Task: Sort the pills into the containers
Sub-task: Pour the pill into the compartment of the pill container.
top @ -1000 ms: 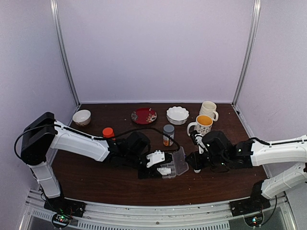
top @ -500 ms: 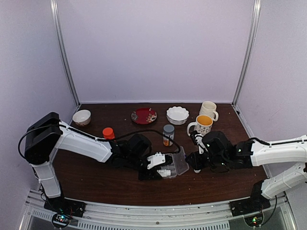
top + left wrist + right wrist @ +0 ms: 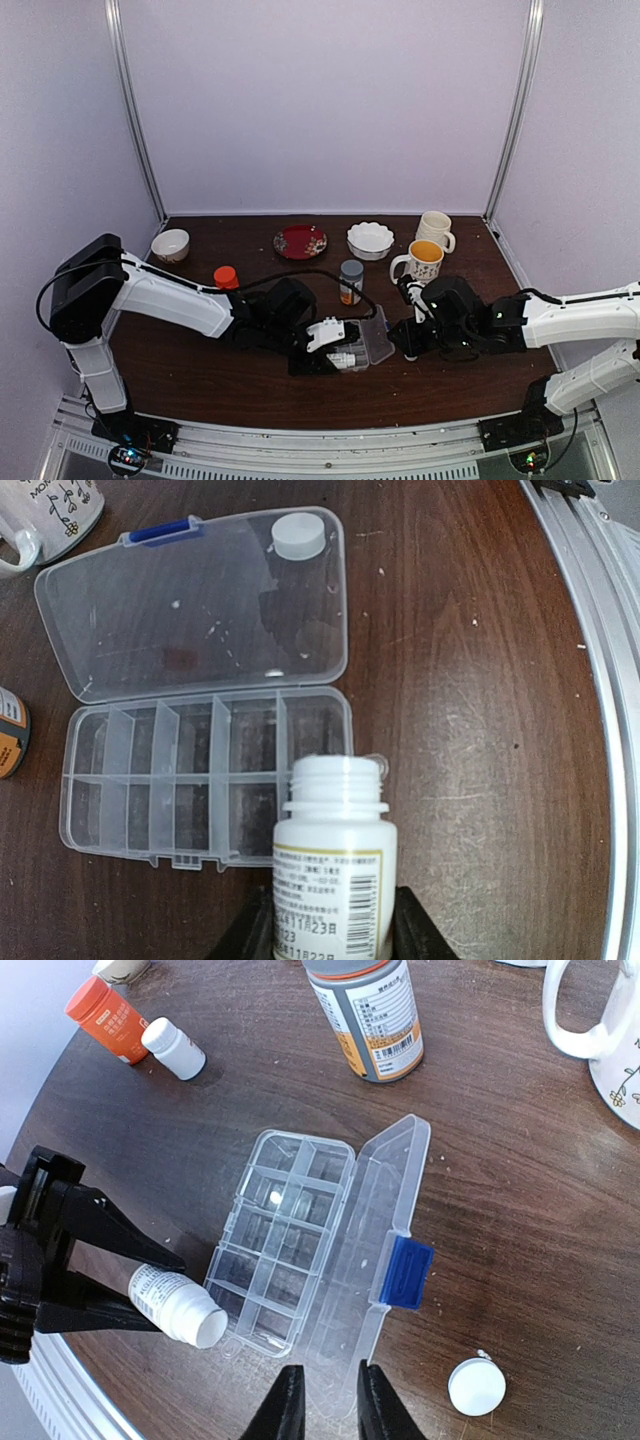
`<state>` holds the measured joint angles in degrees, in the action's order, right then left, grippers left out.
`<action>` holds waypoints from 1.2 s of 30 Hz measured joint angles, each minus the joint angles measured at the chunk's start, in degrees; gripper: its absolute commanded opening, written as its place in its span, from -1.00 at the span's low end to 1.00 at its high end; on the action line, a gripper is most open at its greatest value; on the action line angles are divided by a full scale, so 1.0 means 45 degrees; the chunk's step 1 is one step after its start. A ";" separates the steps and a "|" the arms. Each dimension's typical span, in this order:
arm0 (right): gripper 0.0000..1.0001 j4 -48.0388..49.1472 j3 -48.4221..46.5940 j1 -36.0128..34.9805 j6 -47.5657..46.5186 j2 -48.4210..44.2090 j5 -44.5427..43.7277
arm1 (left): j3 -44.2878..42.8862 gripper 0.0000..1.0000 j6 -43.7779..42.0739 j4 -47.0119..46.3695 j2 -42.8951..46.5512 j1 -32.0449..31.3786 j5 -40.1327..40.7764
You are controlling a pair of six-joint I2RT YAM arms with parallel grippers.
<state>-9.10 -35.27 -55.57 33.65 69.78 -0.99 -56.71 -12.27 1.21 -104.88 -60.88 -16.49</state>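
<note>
Dark wooden table (image 3: 200,375), lilac walls (image 3: 320,100): organizer box (image 3: 212,780) sits centre, lid (image 3: 385,1205) open toward 2 o'clock; left gripper (image 3: 332,930) clamps an uncapped white bottle (image 3: 333,865) over it; right gripper (image 3: 330,1405) narrowly parted astride the lid, grip unclear

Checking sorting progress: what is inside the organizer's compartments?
Visible compartments look empty, except one whitish speck, pill or glare. The white bottle held by the left gripper hides one corner compartment.
</note>
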 measured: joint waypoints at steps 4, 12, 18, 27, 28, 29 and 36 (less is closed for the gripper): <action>-0.62 0.0000 0.0005 0.0000 0.0005 0.0000 0.0000 | -0.0141 -1.00 0.0000 0.0311 0.0092 0.0000 0.0015; -0.62 0.0024 0.0019 0.0000 0.0024 0.0000 0.0000 | -0.0525 -1.00 0.0000 0.0879 0.0092 0.0000 0.0155; -0.62 0.0078 0.0019 0.0000 0.0049 0.0000 0.0000 | -0.0675 -1.00 0.0000 0.1098 0.0107 0.0000 0.0204; -0.66 0.0092 0.0049 0.0000 0.0049 0.0000 0.0000 | -0.0729 -1.00 0.0000 0.1190 0.0408 0.0000 0.0194; -0.70 0.0107 0.0068 0.0000 0.0049 0.0000 0.0005 | -0.0763 -1.00 0.0000 0.1200 0.0418 0.0000 0.0194; -0.80 0.0121 0.0078 0.0000 0.0049 0.0000 0.0015 | -0.0811 -1.00 0.0000 0.1205 0.0418 0.0000 0.0194; -1.00 0.1127 0.0374 0.0000 -0.0024 -0.0083 0.1010 | -0.0874 -1.00 0.0000 0.1200 0.0408 0.0000 0.0194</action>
<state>-4.03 -33.58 -55.57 33.54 69.41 3.55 -60.64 -12.27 6.61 -103.04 -60.88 -15.62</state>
